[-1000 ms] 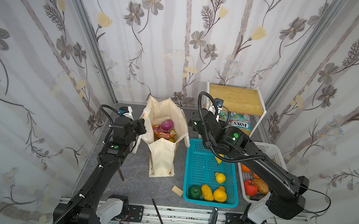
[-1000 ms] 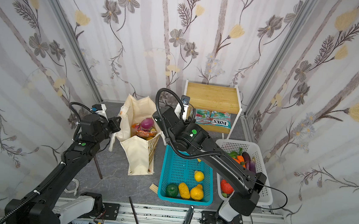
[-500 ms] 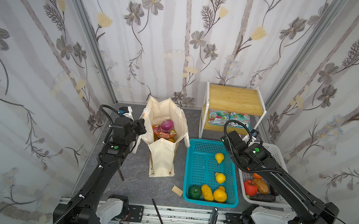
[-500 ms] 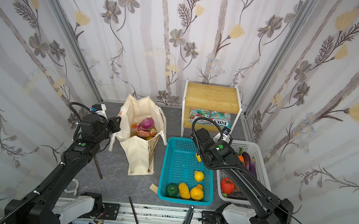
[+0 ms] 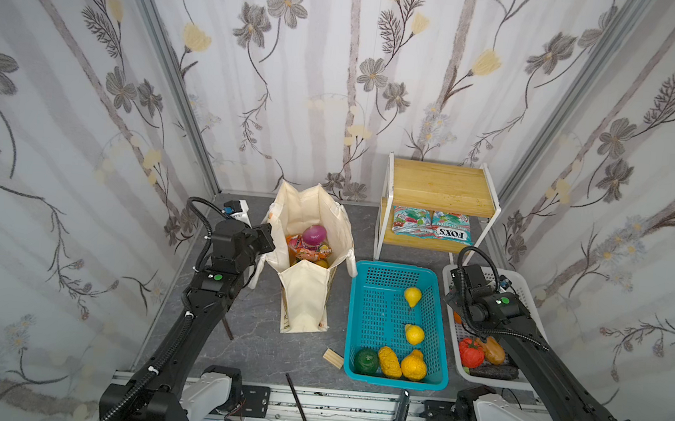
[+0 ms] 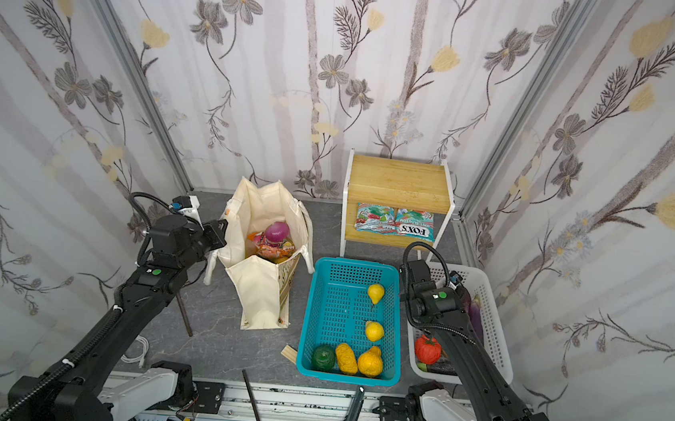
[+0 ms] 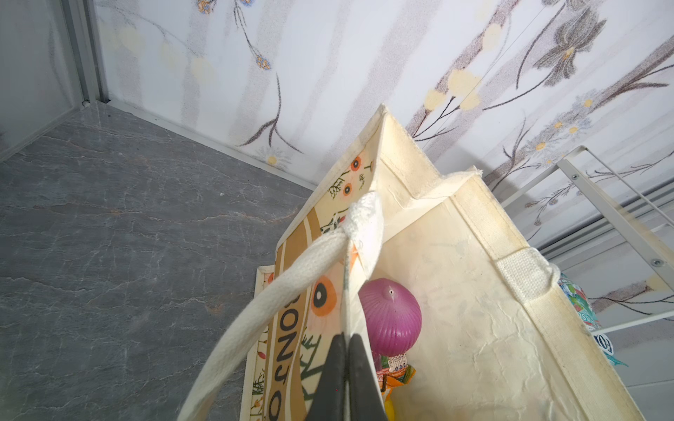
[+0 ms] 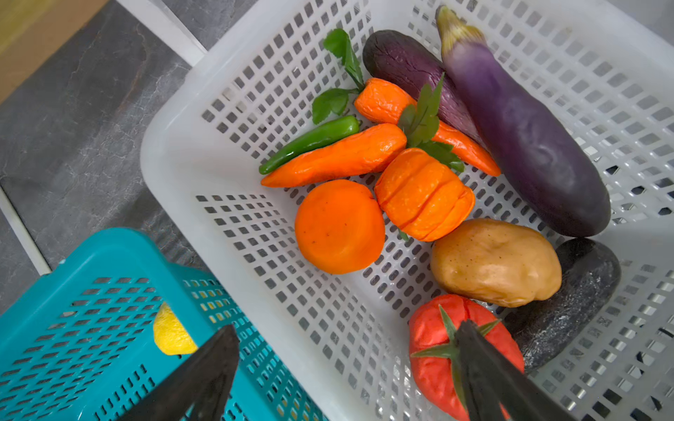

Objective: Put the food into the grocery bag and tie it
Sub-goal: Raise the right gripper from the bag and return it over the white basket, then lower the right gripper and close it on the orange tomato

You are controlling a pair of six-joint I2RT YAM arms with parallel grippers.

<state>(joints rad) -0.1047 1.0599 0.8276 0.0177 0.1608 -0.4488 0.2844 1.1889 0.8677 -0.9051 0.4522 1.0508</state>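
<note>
The left claw (image 7: 347, 350) pinched the rim of the canvas tote (image 5: 303, 300), which held the purple onion (image 7: 390, 320) and orange snack packet (image 5: 309, 253). The right claw (image 8: 344, 339) gaped empty, well apart from the tote.

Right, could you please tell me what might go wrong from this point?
The orange touches a carrot in the crowded white basket, so the open right gripper may catch a neighbour. The left gripper pinches only the rim of the grocery bag; a slip could let its mouth sag shut.
</note>
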